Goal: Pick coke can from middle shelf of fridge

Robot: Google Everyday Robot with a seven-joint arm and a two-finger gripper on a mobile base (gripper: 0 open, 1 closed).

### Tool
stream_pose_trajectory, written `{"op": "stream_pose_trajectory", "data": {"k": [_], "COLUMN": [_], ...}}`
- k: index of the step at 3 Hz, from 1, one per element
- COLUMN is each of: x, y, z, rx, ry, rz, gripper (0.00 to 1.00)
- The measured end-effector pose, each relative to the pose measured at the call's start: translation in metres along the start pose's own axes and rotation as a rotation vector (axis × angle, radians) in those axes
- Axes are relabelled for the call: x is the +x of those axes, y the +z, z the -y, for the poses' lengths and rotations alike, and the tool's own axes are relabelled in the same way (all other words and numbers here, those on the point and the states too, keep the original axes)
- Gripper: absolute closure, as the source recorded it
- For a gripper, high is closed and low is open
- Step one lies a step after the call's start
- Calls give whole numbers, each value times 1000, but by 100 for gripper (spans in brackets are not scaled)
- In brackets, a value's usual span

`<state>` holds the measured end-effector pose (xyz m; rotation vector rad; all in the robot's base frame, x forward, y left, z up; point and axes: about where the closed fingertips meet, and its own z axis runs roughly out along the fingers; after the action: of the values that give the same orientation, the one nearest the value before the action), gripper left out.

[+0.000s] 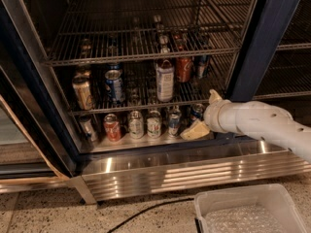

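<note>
The fridge (265,38) stands open, with a dark blue frame. The coke can (183,69), red with a silver top, stands on the middle shelf (136,107), just right of a white-labelled bottle (165,79). My gripper (204,114) comes in from the right on a white arm. It is low, in front of the bottom row of cans, below and slightly right of the coke can. Its two cream fingers are spread apart, one pointing up (214,97) and one pointing down-left (194,130). It holds nothing.
A tan can (82,92) and blue cans (114,84) share the middle shelf. A red-and-white can (112,127) and several others stand on the steel floor. An upper wire rack (146,52) holds no cans. A white bin (248,212) and a cable (146,210) lie on the ground.
</note>
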<state>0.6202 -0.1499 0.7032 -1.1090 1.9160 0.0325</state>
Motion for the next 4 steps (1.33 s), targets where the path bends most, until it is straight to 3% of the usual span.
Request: {"op": "stream_pose_trajectory", "data": {"k": [2, 4], "x": [-6, -6], "y": [5, -2], "z": [-8, -6], "rx": [50, 132], "ry": [107, 194], "rz": [145, 269], "gripper": [0, 0]}}
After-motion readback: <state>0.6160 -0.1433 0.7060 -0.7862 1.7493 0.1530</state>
